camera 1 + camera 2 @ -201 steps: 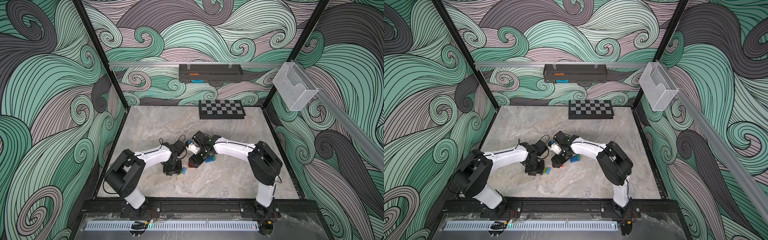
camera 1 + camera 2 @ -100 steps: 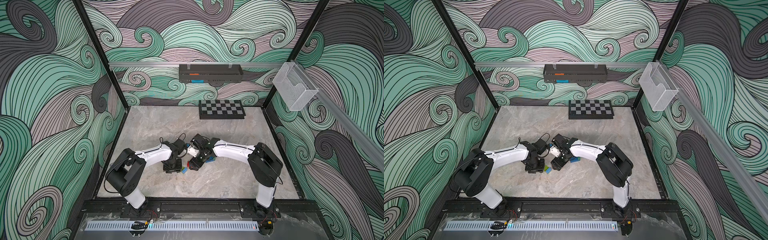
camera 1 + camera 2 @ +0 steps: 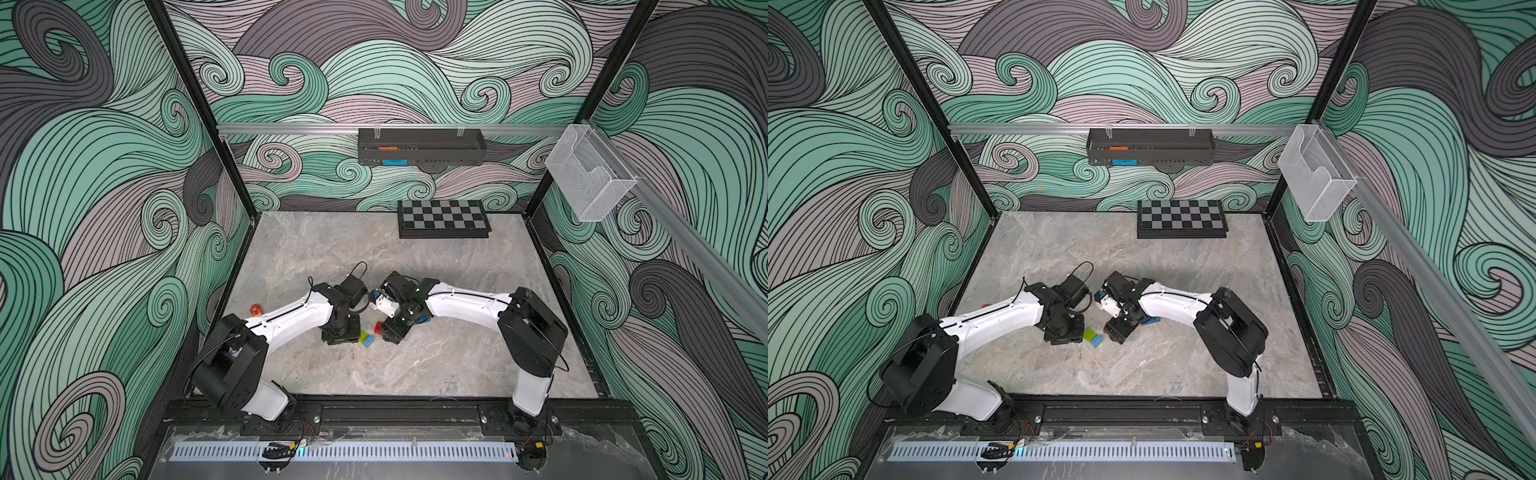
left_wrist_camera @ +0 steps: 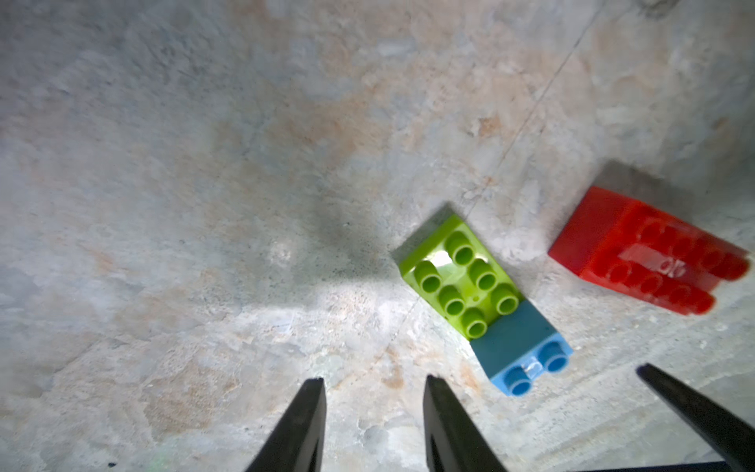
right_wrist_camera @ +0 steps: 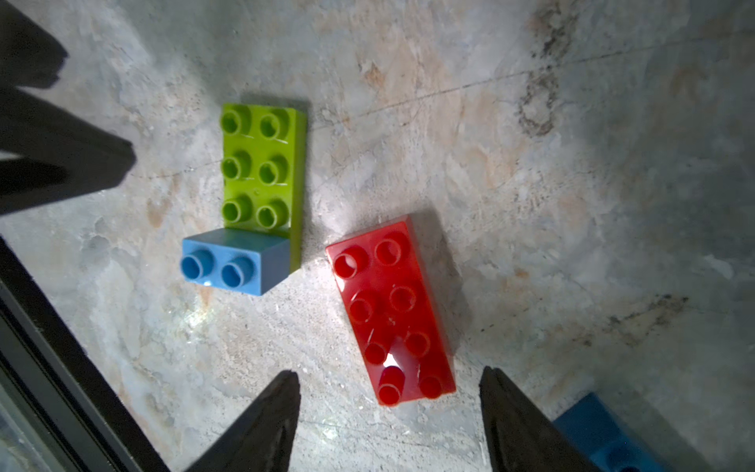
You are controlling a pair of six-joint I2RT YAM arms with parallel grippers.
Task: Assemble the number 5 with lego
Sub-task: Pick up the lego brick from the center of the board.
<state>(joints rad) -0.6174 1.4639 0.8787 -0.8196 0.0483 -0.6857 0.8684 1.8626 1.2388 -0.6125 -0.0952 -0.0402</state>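
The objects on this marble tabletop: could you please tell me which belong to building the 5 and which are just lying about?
Belong:
lime green studded brick
small light blue brick stacked on it
red studded brick
dark blue brick

Lying about:
red-and-yellow toy car
folded black-and-grey chessboard

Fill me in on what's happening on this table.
Two robot arms hover low over plastic studded bricks on the marble tabletop. The right gripper, open, straddles one end of the long red brick. The left gripper, partly open, holds nothing. A small light blue brick already sits on the lime green brick.
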